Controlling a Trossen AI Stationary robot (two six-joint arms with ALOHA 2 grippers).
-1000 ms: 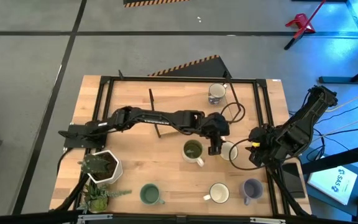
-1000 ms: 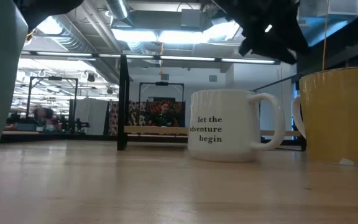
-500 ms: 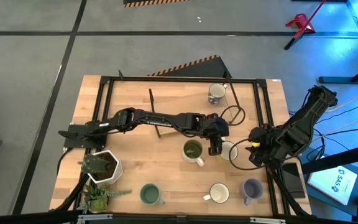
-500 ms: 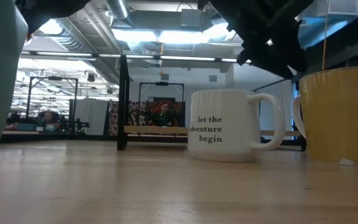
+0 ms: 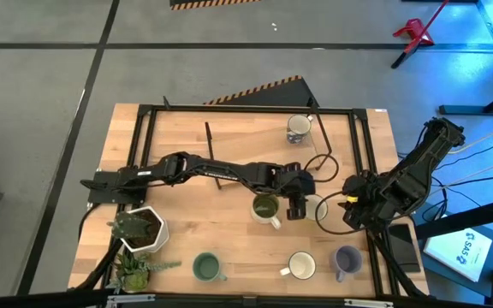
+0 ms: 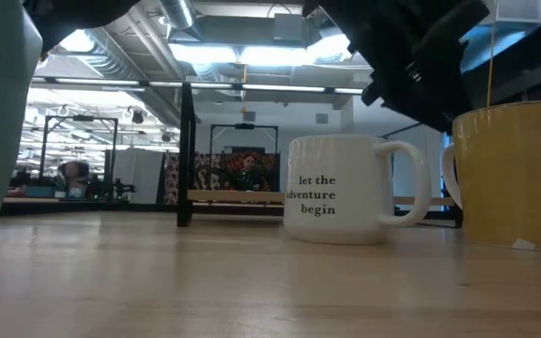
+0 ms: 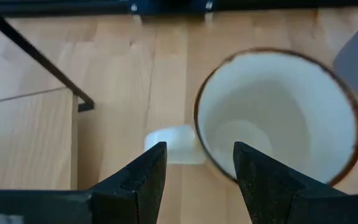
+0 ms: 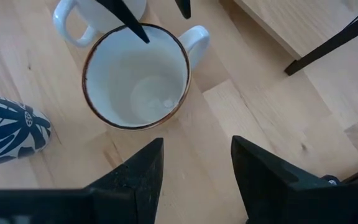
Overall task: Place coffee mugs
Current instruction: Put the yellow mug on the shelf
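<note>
A: High view first. What sits where?

B: The left arm reaches across the middle of the frame, and the left gripper (image 5: 295, 205) hangs right of centre, between the olive green mug (image 5: 265, 207) and the cream mug (image 5: 316, 208). The right gripper (image 5: 353, 210) waits just right of that cream mug, by the table's right edge (image 5: 382, 171). A white mug with blue pattern (image 5: 298, 127) stands alone near the upper middle. Along the bottom stand a teal-green mug (image 5: 205, 267), a white mug (image 5: 301, 266) and a lavender mug (image 5: 346, 260). The white plant pot (image 5: 146, 227) is at lower left.

A: And the low view?

B: The white mug printed "let the adventure begin" (image 6: 338, 188) stands at centre right, handle to the right. A yellowish mug (image 6: 515, 174) fills the right edge, and a teal one (image 6: 3, 141) the left edge. Dark arm parts hang across the upper right; they belong to the left gripper.

A: Left wrist view?

B: The left gripper (image 7: 196, 165) has its two fingers (image 7: 145, 171) part open, holding nothing. The cream mug (image 7: 278, 118) with its brown rim lies beyond them at right of centre, its handle (image 7: 169, 144) in line with the gap between the fingers.

A: Right wrist view?

B: The right gripper (image 8: 194, 165) is also part open and empty. The cream mug (image 8: 135, 74) sits in the upper middle, empty inside, handle toward the upper right. The tips of the other arm's fingers (image 8: 126, 18) come in from the top edge at its rim. The blue-patterned mug (image 8: 8, 127) is at the left edge.
</note>
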